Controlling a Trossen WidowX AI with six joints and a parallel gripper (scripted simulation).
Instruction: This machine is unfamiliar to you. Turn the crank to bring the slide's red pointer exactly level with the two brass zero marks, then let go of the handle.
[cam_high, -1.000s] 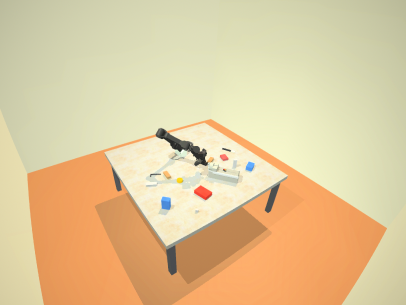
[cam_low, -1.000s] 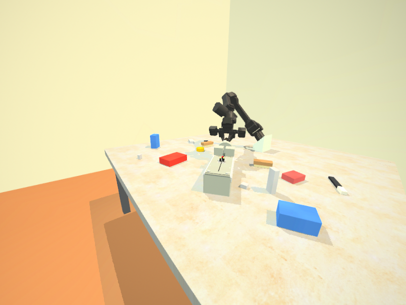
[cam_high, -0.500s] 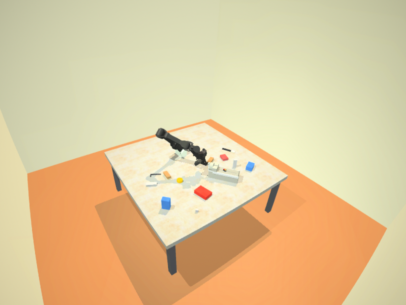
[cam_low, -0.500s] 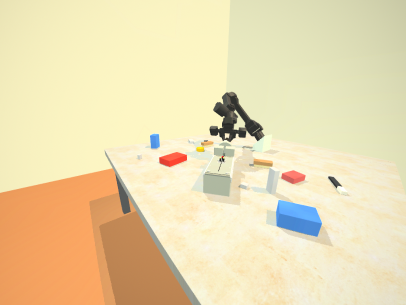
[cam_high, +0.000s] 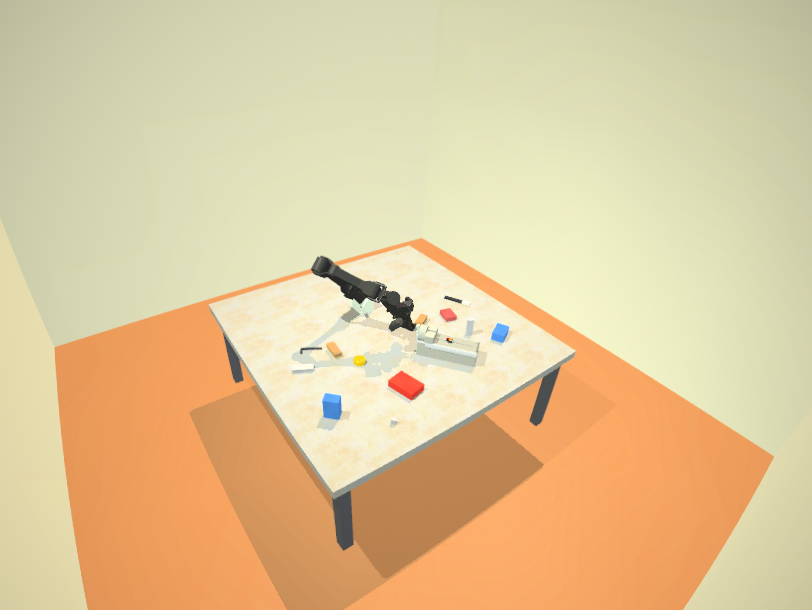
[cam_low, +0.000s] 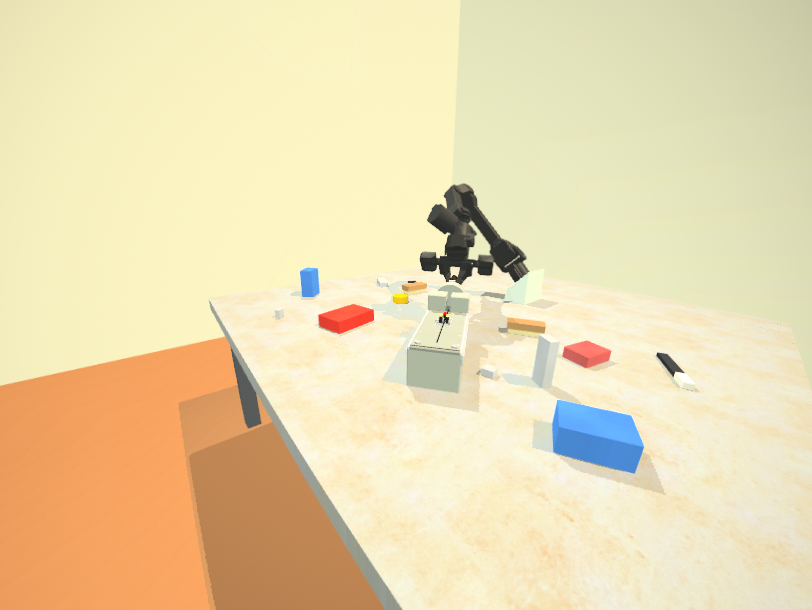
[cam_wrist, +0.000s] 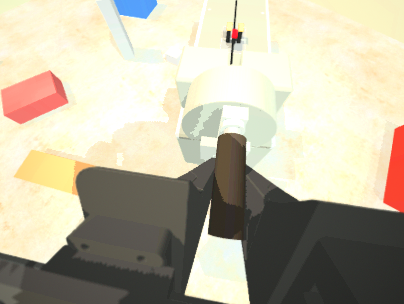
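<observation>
The pale grey-green machine stands on the table, with its round crank disc facing me. My gripper is shut on the brown crank handle, which sits low on the disc in the wrist view. The slide's red pointer is on the machine's top. In the wrist view it lies between two dark blocks, a little nearer the crank than the yellow brass marks appear. The marks are small, so the exact level is hard to tell.
A white upright block, a pale red block and an orange block are on one side. A bright red block is on the other.
</observation>
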